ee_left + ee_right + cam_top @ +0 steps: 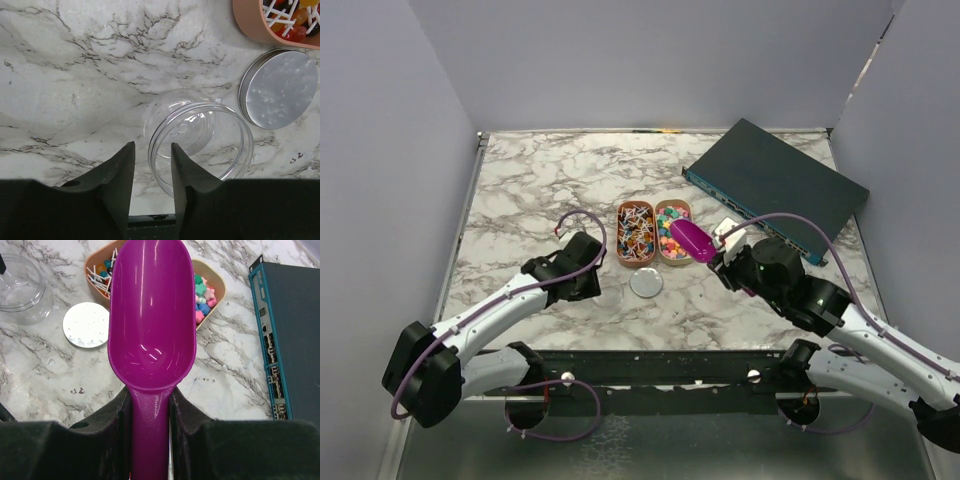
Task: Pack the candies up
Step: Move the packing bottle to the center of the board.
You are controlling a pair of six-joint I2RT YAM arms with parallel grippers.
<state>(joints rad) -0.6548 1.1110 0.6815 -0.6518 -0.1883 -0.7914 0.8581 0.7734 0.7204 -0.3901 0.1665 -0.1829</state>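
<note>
Left end effector [153, 146]: fingers apart, straddling near-left wall of clear jar [200, 140]. I see this in left wrist view only; overhead, jar shows only faintly. Right end effector [150, 392] clamped on purple scoop [152, 315] handle. Right wrist view shows me bowl empty. Candies [672, 235] in right tray [673, 203], what look like mini lollipops [634, 235] in left one. Lid [279, 90] just right of jar.

- We see a smooth, marble-patterned surface [540, 180].
- The scoop [152, 315] looks like glossy magenta plastic.
- The jar [200, 135] is clear, shiny plastic.
- The lid [280, 87] looks like dull silvery metal.
- We take the tray [250, 22] for matt plastic.
</note>
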